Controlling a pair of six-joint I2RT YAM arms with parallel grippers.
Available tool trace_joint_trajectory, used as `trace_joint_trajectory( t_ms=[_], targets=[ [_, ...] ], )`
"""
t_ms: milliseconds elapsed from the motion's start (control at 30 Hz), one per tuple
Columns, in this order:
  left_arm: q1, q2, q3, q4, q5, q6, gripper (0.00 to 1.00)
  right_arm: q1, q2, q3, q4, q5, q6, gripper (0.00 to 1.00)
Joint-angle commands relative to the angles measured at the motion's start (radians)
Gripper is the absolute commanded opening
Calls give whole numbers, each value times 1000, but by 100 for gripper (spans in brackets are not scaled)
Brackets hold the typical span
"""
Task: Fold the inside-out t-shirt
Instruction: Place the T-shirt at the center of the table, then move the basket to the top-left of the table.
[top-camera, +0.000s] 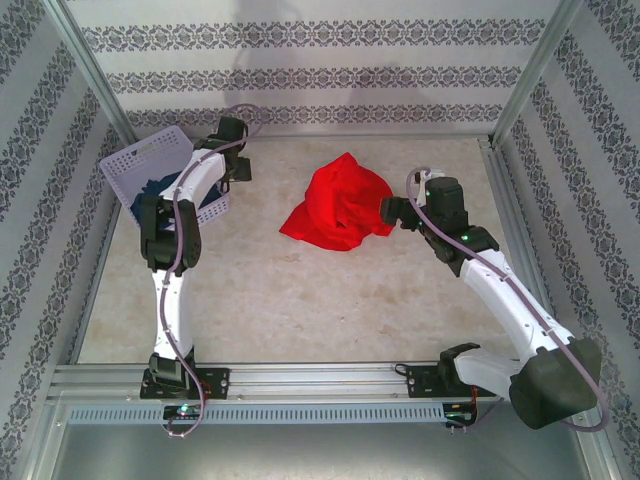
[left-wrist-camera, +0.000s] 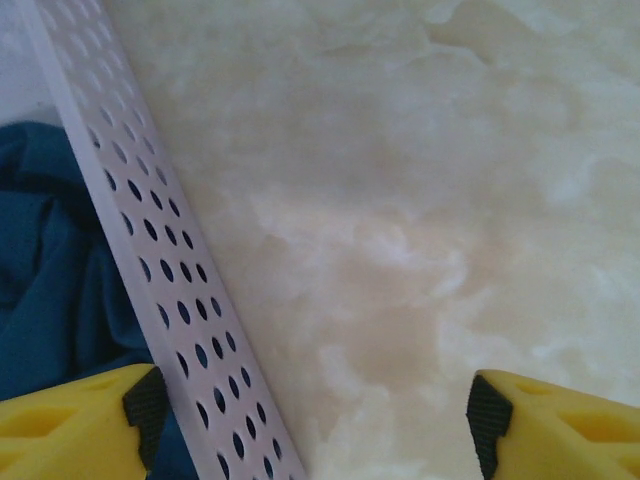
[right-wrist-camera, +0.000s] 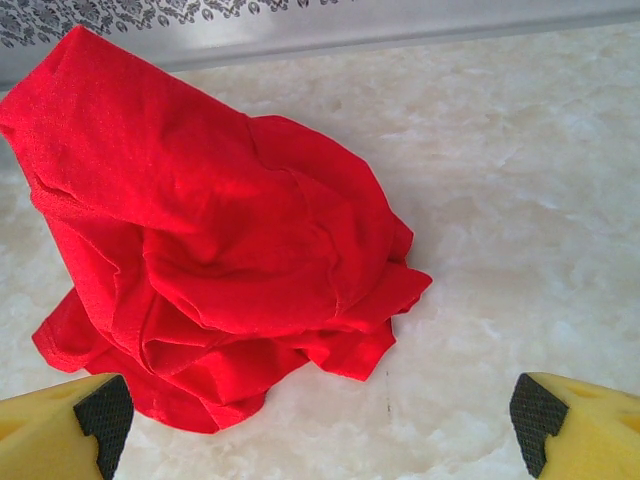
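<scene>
Right hand (right-wrist-camera: 320, 425): fingers spread wide and empty, high over the counter (top-camera: 300, 310), just beside the near edge of the t-shirt (right-wrist-camera: 220, 240).
Left hand (left-wrist-camera: 315, 415): also spread and empty, above the wall of the basket (left-wrist-camera: 150, 230) holding a dark blue cloth (left-wrist-camera: 50, 260), well apart from the shirt.
T-shirt: a crumpled heap mid-counter, nearer the right arm.
Step, likely: a first grip to open the heap.
Do it well: pinch one outer hem layer, not the bunched middle, and draw it outward. The left hand should take the opposite edge.

walls: we see white panels (top-camera: 300, 60) with grey floral bands | tabletop (top-camera: 300, 300): cream, marbled | frame: aluminium posts (top-camera: 88, 65) | light: soft, even
</scene>
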Motion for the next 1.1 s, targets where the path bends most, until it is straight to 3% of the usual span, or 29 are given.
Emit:
trace_joint_trajectory(
  t_ms=[0, 133, 333, 633, 800, 933, 1067],
  targets=[
    [25, 10, 29, -52, -1, -18, 77, 12, 10, 8, 20, -13, 2, 98],
    [42, 3, -8, -21, 26, -22, 68, 12, 21, 8, 27, -18, 2, 98],
    [66, 10, -27, -9, 44, 12, 45, 14, 45, -1, 37, -35, 9, 98],
    [68, -79, -125, -50, -23, 252, 27, 14, 58, -22, 48, -34, 13, 98],
    [75, -115, -197, -24, -104, 347, 22, 17, 124, 10, 48, -35, 12, 98],
    [108, -75, -161, -68, -193, 360, 21, 25, 195, 45, 37, -35, -1, 98],
    [143, -64, -109, -114, -279, 325, 34, 43, 285, 80, 20, -50, -40, 95]
  ],
)
